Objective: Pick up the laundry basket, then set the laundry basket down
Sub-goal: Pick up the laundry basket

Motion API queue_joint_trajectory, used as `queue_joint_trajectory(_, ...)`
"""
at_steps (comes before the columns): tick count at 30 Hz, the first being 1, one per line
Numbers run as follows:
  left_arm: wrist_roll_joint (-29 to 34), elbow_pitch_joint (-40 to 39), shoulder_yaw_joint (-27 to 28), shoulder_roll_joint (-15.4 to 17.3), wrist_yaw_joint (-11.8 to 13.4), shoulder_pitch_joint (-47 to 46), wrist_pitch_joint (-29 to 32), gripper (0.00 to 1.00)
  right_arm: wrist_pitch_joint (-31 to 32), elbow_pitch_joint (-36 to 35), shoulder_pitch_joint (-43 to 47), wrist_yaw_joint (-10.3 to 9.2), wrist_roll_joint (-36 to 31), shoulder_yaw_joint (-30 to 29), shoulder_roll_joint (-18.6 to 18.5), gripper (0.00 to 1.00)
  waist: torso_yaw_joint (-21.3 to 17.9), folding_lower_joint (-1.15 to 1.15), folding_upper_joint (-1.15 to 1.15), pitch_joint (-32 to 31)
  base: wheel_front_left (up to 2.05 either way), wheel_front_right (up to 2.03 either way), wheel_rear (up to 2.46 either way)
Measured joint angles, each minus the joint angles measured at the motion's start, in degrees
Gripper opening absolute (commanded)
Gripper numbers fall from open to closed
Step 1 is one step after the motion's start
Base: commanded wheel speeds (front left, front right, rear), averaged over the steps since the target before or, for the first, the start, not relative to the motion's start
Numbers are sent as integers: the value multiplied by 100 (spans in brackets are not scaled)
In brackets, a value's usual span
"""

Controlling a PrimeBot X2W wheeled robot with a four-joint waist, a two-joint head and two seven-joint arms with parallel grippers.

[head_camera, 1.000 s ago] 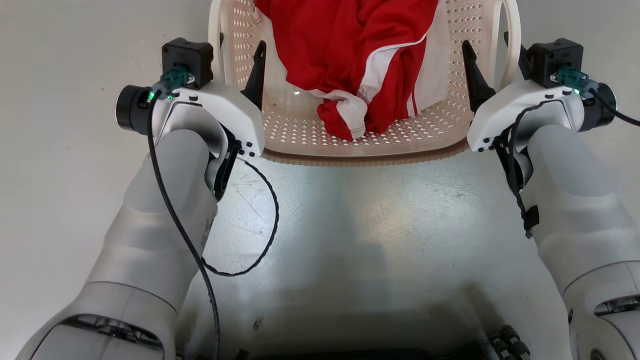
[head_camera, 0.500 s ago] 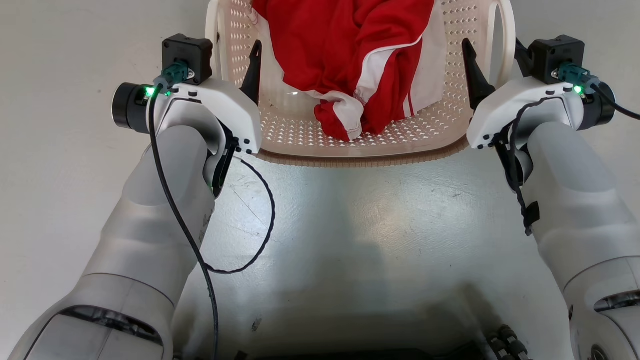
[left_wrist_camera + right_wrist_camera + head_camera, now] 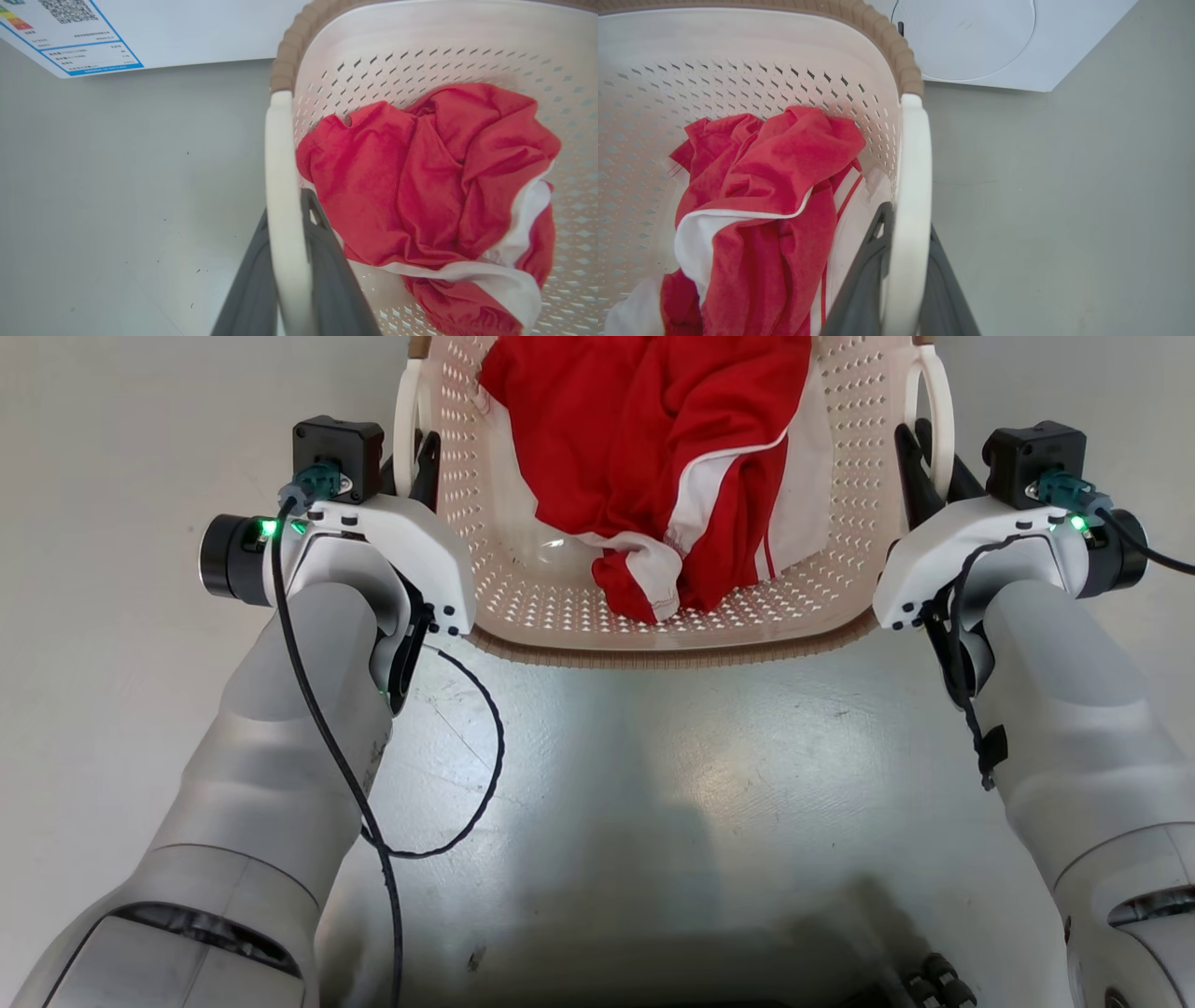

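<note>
The floor (image 3: 112, 709) is pale grey and a bit shiny.

In the left wrist view, the left end effector (image 3: 286, 205) sits low in the middle. Its two dark fingers (image 3: 327, 270) are squeezed on the left white handle (image 3: 282, 154), one finger on each side and both touching it. In the right wrist view, the right end effector (image 3: 908, 219) is clamped the same way on the right white handle (image 3: 913, 154).

Both handles belong to the laundry basket (image 3: 672, 649). In the head view it is at the top middle of the frame, between the left end effector (image 3: 411, 453) and the right end effector (image 3: 934, 457). I cannot tell if the basket touches the floor. It is cream with lots of little holes and a brown rim.

A red and white cloth (image 3: 653, 457) lies bunched up inside the basket.

A black cable (image 3: 485, 775) loops down from the left arm at the lower left. A white washing machine (image 3: 994, 46) shows at the top right of the right wrist view, beyond the basket.
</note>
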Motion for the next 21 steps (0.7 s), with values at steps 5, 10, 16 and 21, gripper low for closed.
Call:
queue_joint_trajectory(5, -162, 18, -108, 1, 10, 83, 9, 0, 0, 52, 95, 0, 97, 124, -5, 0, -7, 0, 0, -144, 0, 0, 0)
queue_joint_trajectory(10, -397, 36, -270, 2, 32, 282, 14, 0, 0, 168, 232, 0, 164, 278, -4, 0, 6, 0, 0, -336, 0, 0, 0)
queue_joint_trajectory(16, -526, 113, -464, 2, 86, 556, 14, 0, 0, 294, 445, 0, 350, 594, -4, 0, 18, 0, 0, -652, 0, 0, 0)
queue_joint_trajectory(21, -736, 196, -669, -11, 121, 884, 16, 0, 10, 422, 733, 0, 615, 926, 1, 0, 15, 0, 0, -1022, 0, 0, 0)
